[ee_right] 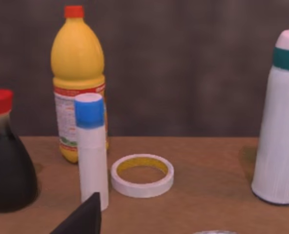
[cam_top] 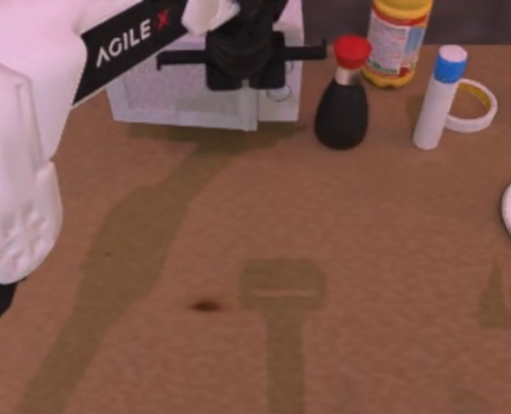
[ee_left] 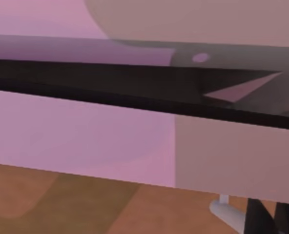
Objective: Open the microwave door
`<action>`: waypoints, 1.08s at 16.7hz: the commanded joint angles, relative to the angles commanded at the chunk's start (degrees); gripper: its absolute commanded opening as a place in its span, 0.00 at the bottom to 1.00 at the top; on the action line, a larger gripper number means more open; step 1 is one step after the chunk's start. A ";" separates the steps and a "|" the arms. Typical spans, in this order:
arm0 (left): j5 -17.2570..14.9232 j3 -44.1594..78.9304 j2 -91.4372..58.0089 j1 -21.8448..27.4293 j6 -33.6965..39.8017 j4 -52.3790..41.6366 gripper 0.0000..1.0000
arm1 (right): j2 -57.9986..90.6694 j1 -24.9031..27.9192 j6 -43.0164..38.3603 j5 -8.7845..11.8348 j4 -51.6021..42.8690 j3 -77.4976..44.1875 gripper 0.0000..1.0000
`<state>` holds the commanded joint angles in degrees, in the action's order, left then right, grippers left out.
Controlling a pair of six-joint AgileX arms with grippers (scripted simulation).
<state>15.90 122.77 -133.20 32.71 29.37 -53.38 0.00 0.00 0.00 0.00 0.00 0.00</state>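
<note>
Brown table centre bare; left gripper over microwave front edge.

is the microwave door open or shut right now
Slightly open, as far as the top view shows: the microwave door stands a little out from the microwave front, with the left gripper at its handle side.
</note>
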 joint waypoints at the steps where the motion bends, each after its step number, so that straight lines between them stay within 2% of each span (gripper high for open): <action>1: 0.00 0.00 0.00 0.00 0.00 0.00 0.00 | 0.00 0.00 0.00 0.00 0.00 0.00 1.00; 18: -0.68 -2.42 1.19 0.17 -1.19 1.32 0.00 | 0.00 0.00 0.00 0.00 0.00 0.00 1.00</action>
<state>15.22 120.35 -132.01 32.88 28.18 -52.06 0.00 0.00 0.00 0.00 0.00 0.00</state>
